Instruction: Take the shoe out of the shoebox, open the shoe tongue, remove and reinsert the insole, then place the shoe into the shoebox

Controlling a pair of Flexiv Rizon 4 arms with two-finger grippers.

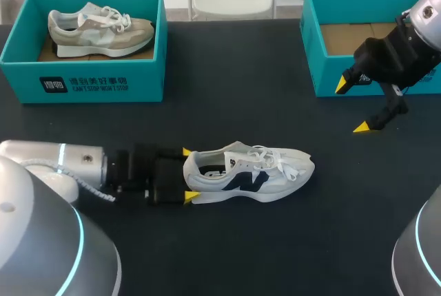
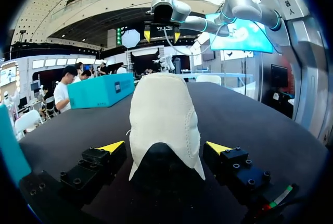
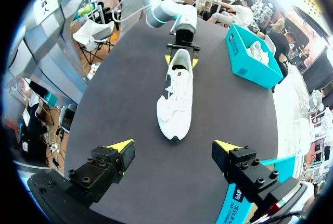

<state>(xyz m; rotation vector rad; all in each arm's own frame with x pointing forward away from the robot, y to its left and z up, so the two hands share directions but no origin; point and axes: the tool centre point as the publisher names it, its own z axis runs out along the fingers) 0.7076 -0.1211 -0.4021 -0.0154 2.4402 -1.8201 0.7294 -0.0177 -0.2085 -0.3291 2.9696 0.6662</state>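
Shoe [image 1: 251,172]: lower centre, on table [image 1: 227,248], heel between spread fingers of left hand [image 1: 189,173], ungrasped. Right hand [image 1: 352,106]: released, upper right, at shoebox [image 1: 310,48]. Risk: uneven closing could twist the shoe sideways.

Second teal box [image 1: 83,79] set on dark table [image 1: 241,103], well apart from left claw [image 1: 189,173], off to its side and rearward. Beige sneaker [image 1: 100,31] laid inside, upright on sole.
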